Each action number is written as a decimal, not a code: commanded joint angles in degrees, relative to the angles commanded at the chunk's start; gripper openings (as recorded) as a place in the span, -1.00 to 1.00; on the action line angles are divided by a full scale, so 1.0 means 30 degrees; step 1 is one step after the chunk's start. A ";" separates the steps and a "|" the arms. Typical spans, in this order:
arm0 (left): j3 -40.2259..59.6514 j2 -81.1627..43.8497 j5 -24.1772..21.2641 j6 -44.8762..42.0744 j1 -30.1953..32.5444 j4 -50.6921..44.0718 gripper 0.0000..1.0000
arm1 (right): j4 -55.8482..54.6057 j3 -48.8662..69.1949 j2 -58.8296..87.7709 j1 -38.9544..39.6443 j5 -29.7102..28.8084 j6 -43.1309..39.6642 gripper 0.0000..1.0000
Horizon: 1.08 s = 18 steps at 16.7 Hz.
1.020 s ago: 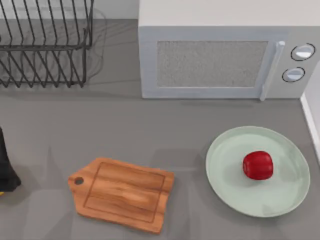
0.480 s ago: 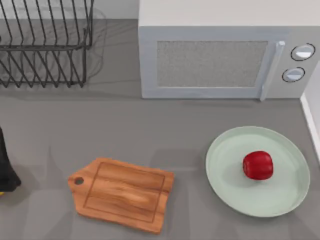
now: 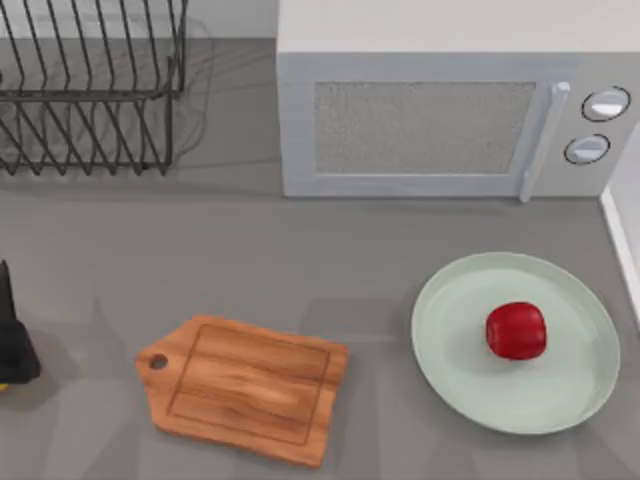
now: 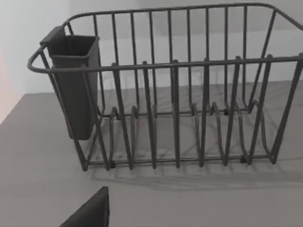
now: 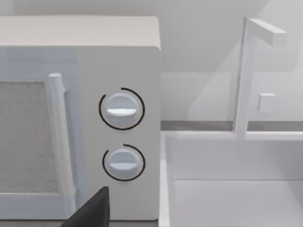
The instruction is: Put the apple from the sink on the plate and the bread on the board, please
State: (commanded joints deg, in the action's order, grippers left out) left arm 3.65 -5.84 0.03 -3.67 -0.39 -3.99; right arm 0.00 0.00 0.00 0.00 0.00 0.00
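Observation:
The deep red apple [image 3: 516, 330] rests on the pale mint-green plate [image 3: 450, 330] at the table's right, a little right of the plate's middle. The brown wooden board [image 3: 245, 388] lies bare at the front, left of centre, with its handle hole pointing left. The bread is out of view. My left arm [image 3: 12, 340] is a dark shape at the left edge, well left of the board, with a thin yellow sliver under it that I cannot identify. A dark part of my left gripper [image 4: 90, 212] shows in the left wrist view. A dark part of my right gripper [image 5: 92, 210] shows in the right wrist view.
A white microwave [image 3: 440, 110] stands along the back, its two dials [image 5: 122, 109] close in front of the right wrist camera. The white sink [image 5: 236, 189] and its tap [image 5: 246, 75] sit right of the microwave. A black wire dish rack [image 3: 90, 90] with a cutlery cup [image 4: 75, 80] fills the back left.
My left arm has barely moved at the left edge. The apple, plate and board have not moved.

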 joint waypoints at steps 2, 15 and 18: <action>0.1336 -0.2107 -0.0005 -0.1232 -0.0121 -0.1264 1.00 | 0.0000 0.0000 0.0000 0.0000 0.0000 0.0000 1.00; 1.4568 -2.0949 -0.0038 -1.2900 -0.1302 -1.2598 1.00 | 0.0000 0.0000 0.0000 0.0000 0.0000 0.0000 1.00; 1.7007 -2.4637 -0.0047 -1.5144 -0.1534 -1.4870 1.00 | 0.0000 0.0000 0.0000 0.0000 0.0000 0.0000 1.00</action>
State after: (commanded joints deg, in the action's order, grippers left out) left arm 54.67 -79.75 -0.11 -49.11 -4.99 -48.60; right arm 0.00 0.00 0.00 0.00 0.00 0.00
